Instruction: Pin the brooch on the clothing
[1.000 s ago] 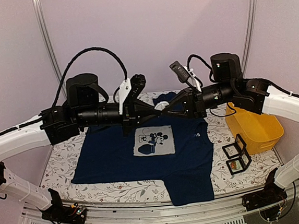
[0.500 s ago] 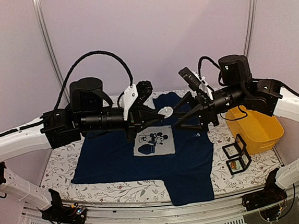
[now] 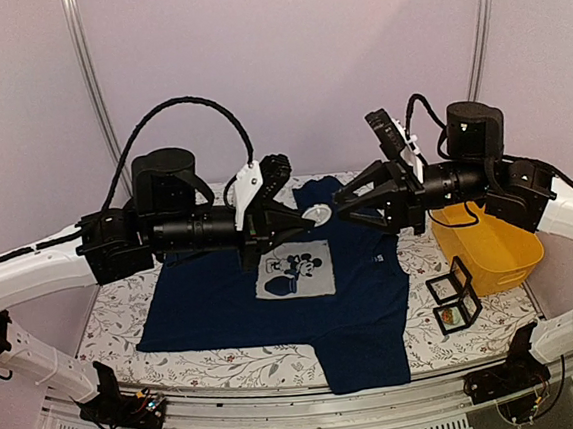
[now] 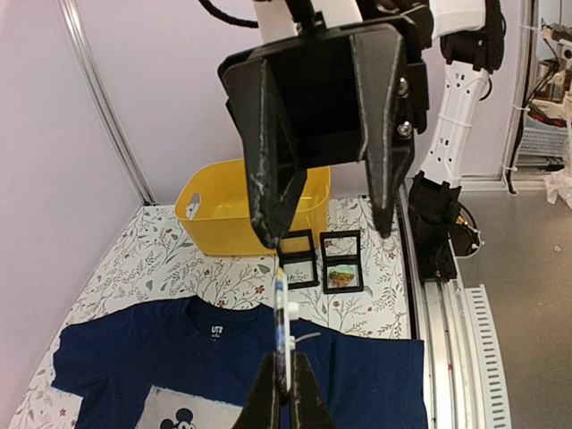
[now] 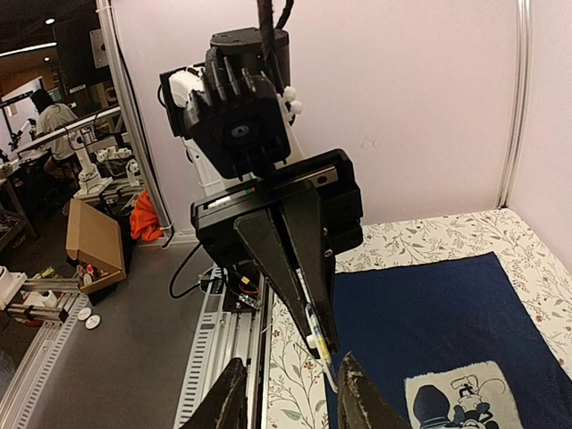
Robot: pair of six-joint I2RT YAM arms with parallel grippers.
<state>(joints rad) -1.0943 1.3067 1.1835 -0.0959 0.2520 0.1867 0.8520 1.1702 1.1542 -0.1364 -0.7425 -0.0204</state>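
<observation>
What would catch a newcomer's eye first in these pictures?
In mid-air, the left gripper pinches a pale round brooch, almost tip to tip with the open right gripper. Under them lies the navy T-shirt with its mouse print, and a yellow bin stands at the right.

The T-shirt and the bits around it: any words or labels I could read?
"UT": white print inside the collar of the navy T-shirt; the mark after it is too small to read.
Small white mark on the shirt, top view: too small to read.
Card in the black case: blurred.
</observation>
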